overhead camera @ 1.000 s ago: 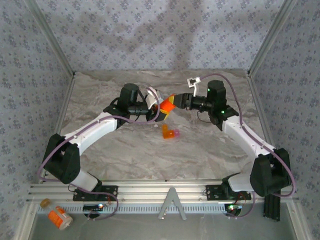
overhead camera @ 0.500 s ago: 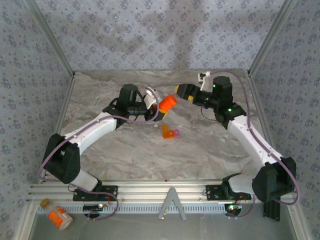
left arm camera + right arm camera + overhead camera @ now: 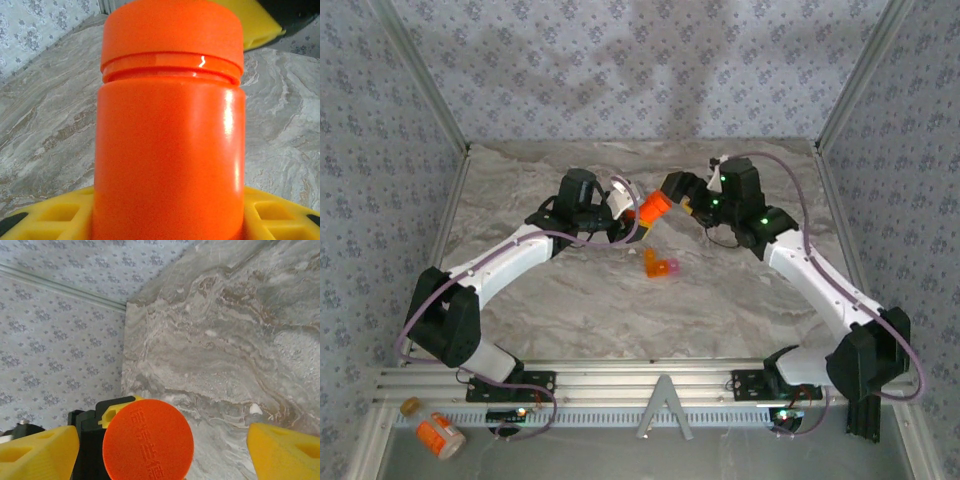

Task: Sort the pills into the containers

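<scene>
Pill bottle [image 3: 657,206] sits clamped in the left hand [image 3: 634,213].

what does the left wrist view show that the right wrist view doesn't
Left wrist: the pill bottle's side wall and the rim of its cap, gripped in the left end effector. Right wrist: the cap's round top with raised lettering, between the open right end effector's spread fingers, not touching them. Both: the same orange bottle and the marbled table.
</scene>
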### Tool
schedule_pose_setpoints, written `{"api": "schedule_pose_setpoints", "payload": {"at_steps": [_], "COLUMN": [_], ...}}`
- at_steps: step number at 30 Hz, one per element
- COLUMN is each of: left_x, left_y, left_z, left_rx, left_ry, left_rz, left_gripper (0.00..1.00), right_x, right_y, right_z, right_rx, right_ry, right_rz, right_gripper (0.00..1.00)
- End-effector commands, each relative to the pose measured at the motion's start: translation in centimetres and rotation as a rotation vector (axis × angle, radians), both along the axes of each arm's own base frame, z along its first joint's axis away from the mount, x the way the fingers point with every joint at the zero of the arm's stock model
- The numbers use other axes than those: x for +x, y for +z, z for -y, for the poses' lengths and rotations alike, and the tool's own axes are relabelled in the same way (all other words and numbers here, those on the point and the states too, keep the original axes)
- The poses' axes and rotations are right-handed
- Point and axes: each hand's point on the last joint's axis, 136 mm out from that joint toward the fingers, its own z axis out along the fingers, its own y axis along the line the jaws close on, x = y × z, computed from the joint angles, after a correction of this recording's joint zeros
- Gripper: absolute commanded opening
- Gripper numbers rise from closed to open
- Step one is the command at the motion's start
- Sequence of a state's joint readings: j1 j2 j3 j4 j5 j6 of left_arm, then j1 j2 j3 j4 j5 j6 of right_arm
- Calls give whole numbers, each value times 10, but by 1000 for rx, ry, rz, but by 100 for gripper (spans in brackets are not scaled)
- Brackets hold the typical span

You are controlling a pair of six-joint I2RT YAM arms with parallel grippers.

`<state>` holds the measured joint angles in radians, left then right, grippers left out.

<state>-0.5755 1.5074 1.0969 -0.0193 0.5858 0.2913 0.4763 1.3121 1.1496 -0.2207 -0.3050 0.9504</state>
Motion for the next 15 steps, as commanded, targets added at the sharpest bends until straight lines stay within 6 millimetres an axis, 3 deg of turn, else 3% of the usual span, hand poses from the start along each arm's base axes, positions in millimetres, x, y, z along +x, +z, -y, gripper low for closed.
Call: {"api": "schedule_pose_setpoints", "payload": {"at_steps": [1, 9, 15], "left_x": [5, 5, 5], "left_y": [21, 21, 23], "left_z": [4, 6, 7], "left_rx": [-30, -37, -46], "left_ry": [-14, -20, -24], "left_rz": [58, 52, 52], "left_gripper": [0, 0, 0], "right_x": [6, 7, 7], "right_y": [6, 1, 4], "right_z": [-7, -19, -24], "right_rx": [7, 8, 24], "right_ry": [-21, -2, 13], "right_rz": [6, 7, 19], "right_gripper": [86, 74, 56]}}
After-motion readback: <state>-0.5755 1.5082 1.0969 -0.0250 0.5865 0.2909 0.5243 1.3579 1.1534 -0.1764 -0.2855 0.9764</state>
